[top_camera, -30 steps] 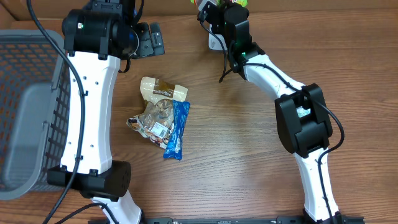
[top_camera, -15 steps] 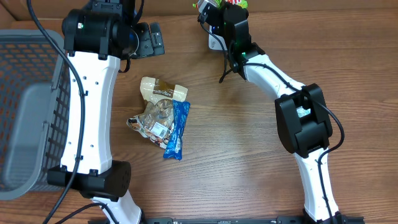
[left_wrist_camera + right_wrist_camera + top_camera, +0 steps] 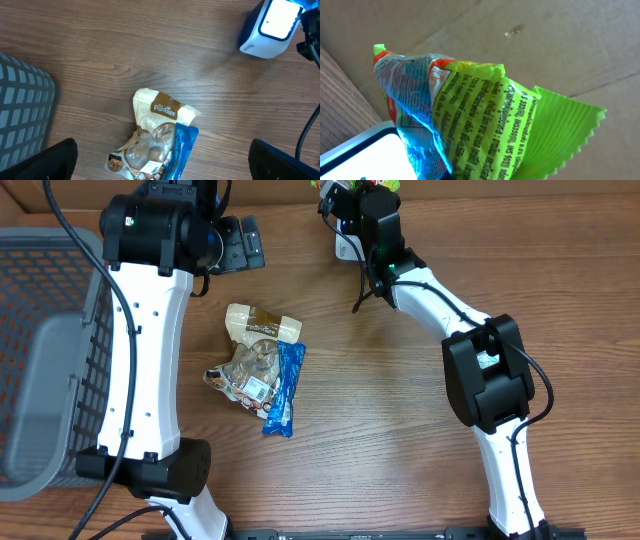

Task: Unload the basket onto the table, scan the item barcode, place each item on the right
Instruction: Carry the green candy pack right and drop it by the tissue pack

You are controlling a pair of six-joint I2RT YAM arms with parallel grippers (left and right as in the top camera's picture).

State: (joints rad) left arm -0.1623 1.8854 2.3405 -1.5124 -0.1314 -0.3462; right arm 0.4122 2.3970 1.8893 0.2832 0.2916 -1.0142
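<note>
Green snack packet (image 3: 485, 110) pinched in right hand (image 3: 362, 192), held just above white scanner (image 3: 267, 27); left hand (image 3: 238, 242) spread wide above snack bags (image 3: 157, 145) on wooden surface (image 3: 400, 430)

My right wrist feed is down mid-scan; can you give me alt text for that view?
A crinkled lime-green snack packet with a zigzag-cut edge fills the frame, fine print facing the camera and blue light on its lower left. The corner of a white scanner shows at bottom left, with wood table and brown cardboard behind.
</note>
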